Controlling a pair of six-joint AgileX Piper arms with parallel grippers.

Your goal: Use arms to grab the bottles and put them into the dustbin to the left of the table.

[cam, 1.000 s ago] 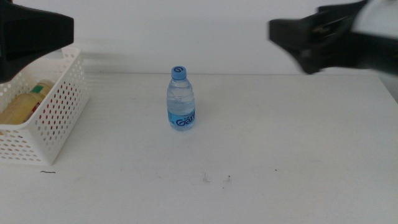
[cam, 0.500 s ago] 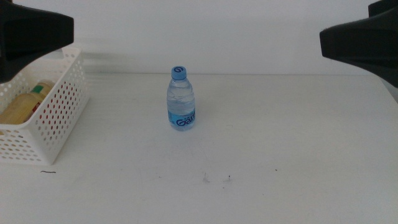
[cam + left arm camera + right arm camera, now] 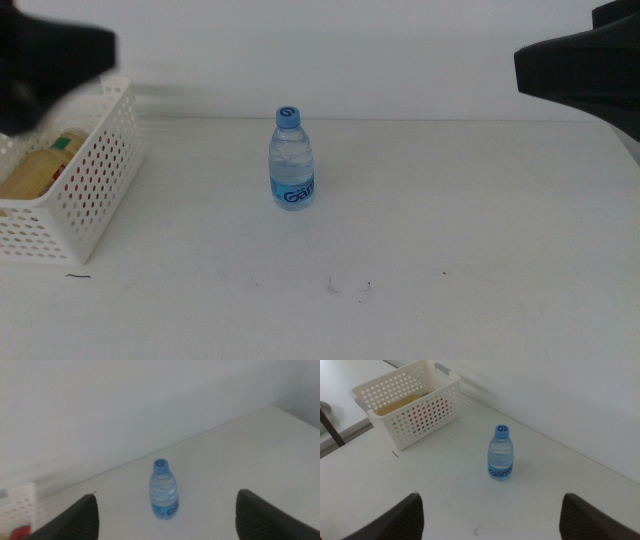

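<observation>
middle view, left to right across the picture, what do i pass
left gripper above the white basket holding the yellow tea bottle → blue-capped water bottle upright on the table → right gripper

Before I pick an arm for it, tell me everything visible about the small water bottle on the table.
The small clear plastic water bottle has a blue screw cap and a blue printed label low on its body. It looks full, its cap on. It stands upright near the middle of the plain white tabletop, apart from the white perforated basket. Nothing touches it except the tabletop.
</observation>
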